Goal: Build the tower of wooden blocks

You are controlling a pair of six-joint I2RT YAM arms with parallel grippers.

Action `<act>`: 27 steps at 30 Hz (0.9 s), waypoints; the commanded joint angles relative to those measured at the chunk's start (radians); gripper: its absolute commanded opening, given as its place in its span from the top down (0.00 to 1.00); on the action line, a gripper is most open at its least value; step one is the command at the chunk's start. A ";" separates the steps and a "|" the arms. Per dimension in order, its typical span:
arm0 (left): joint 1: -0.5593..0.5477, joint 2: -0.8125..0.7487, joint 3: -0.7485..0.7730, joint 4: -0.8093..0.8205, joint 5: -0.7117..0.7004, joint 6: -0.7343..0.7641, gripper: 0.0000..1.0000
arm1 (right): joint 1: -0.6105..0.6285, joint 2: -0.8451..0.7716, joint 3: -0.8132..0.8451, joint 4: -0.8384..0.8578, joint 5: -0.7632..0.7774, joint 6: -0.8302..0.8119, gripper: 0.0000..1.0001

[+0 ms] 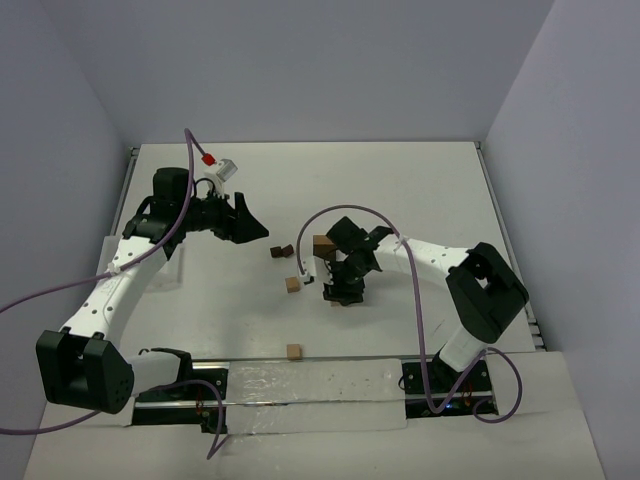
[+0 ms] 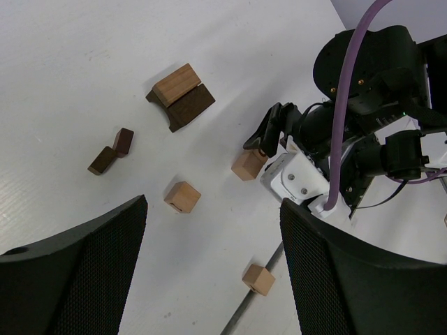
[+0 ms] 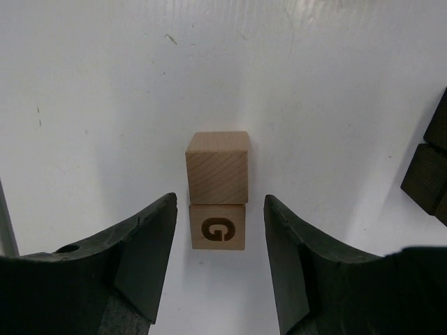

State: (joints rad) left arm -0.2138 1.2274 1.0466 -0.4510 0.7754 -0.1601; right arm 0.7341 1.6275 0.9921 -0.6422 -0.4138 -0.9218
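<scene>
A light tan cube (image 3: pixel 217 167) with a "G" burnt into its near face stands on the white table between the fingers of my right gripper (image 3: pixel 220 202). The jaws are open, with a gap on each side of the cube. From above, this gripper (image 1: pixel 340 290) points down at mid-table. My left gripper (image 1: pixel 255 228) hovers open and empty to the left. Below it lie a tan block on dark blocks (image 2: pixel 174 84), two small dark blocks (image 2: pixel 115 150), a tan cube (image 2: pixel 183 197) and another tan cube (image 2: pixel 258 279).
Dark blocks (image 3: pixel 426 178) sit at the right edge of the right wrist view. A clear sheet (image 1: pixel 310 385) covers the near table edge between the arm bases. Grey walls enclose the table on three sides.
</scene>
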 commanded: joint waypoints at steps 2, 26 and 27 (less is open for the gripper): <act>0.008 -0.002 0.038 0.029 0.030 0.018 0.17 | 0.019 0.017 0.042 0.012 -0.026 0.019 0.40; 0.010 -0.001 0.040 0.027 0.040 0.020 0.18 | 0.034 0.009 0.028 0.023 0.032 0.029 0.78; 0.010 -0.002 0.040 0.028 0.040 0.021 0.18 | 0.035 0.000 0.029 0.021 0.034 0.032 0.81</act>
State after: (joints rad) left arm -0.2090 1.2274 1.0466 -0.4511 0.7815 -0.1528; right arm 0.7548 1.6567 0.9970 -0.6247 -0.4015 -0.8974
